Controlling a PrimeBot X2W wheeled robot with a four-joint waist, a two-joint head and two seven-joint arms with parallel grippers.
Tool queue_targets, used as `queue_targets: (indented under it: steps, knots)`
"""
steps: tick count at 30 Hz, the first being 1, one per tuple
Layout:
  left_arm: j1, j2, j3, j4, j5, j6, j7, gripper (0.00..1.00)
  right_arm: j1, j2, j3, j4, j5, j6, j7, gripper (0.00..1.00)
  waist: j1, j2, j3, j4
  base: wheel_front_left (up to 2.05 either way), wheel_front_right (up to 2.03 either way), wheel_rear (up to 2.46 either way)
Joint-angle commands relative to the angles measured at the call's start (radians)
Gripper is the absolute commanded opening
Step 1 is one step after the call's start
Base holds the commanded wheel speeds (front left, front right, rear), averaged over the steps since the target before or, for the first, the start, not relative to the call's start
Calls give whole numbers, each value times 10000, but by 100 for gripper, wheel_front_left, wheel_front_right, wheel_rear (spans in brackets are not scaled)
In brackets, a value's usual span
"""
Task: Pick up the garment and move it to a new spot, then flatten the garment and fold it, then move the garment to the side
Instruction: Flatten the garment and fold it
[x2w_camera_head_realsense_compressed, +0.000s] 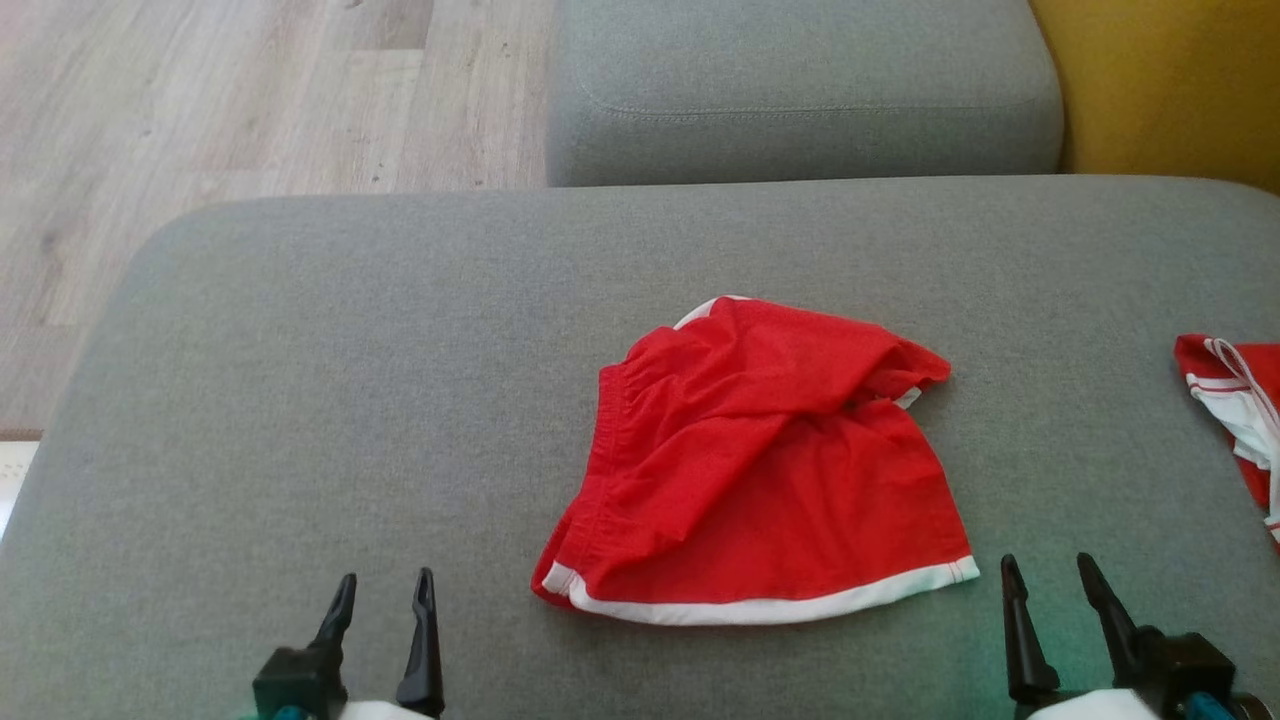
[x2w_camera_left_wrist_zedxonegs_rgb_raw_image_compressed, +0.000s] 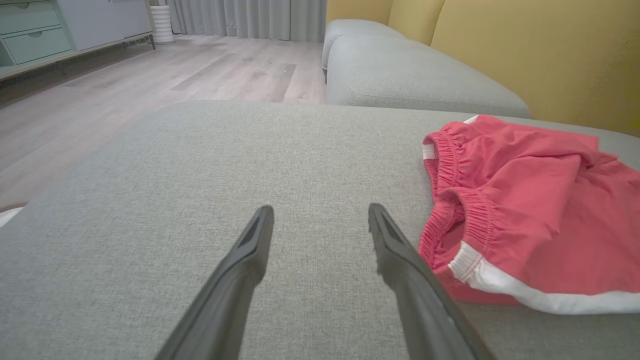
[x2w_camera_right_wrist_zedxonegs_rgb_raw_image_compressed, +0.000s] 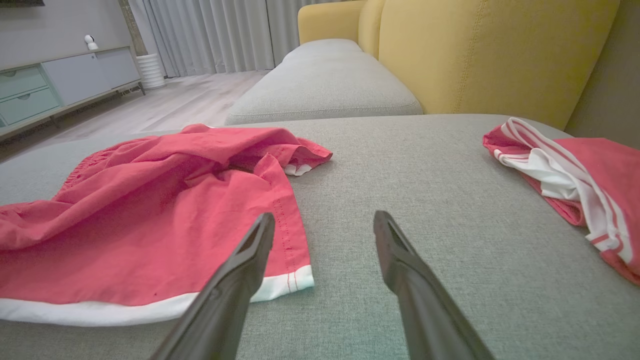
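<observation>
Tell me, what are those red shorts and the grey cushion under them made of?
Red shorts: thin woven cloth, perhaps cotton, matte; it creases softly. Grey cushion: coarse woven upholstery fabric, matte; its weave grain shows up close.

Left claw (x2w_camera_head_realsense_compressed: 385, 600) sits low at the left, right claw (x2w_camera_head_realsense_compressed: 1050, 580) low at the right; both gape wide, fingers pointing forward, holding nothing.

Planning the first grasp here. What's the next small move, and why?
Probably ease the right gripper forward and left to the white-hemmed corner of the red shorts: that corner lies closest to it, the gripper is open and empty, and the shorts lie crumpled on the grey cushion.
</observation>
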Motion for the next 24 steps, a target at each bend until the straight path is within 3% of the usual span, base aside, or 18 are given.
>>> queue_targets:
  steps: [1,11,14,15,18,24]
  knots:
    - [-336,-85,398,-280,106,-13,-124,100,-199,-91,242,-264,21,67,-122,100,0,0,-7,3,0,0,0]
    - [-612,-174,174,-128,272,-428,-124,100,-571,-91,470,-62,420,67,-12,100,0,0,121,-52,0,0,0]
    - [-924,-138,-136,369,314,-687,305,100,-1053,-91,878,195,375,67,1040,100,0,0,204,-130,0,0,0]
    - [-1189,-41,-372,550,387,-904,940,100,-1380,-161,1026,389,350,67,1996,100,0,0,259,-155,0,0,0]
    - [-1523,127,-671,515,422,-1262,1932,100,-1758,-331,1121,678,340,67,3338,100,0,0,352,-144,0,0,0]
    - [-1974,398,-1029,-29,380,-1763,3307,100,-2189,-552,1155,757,356,67,4653,100,0,0,683,-42,0,0,0]
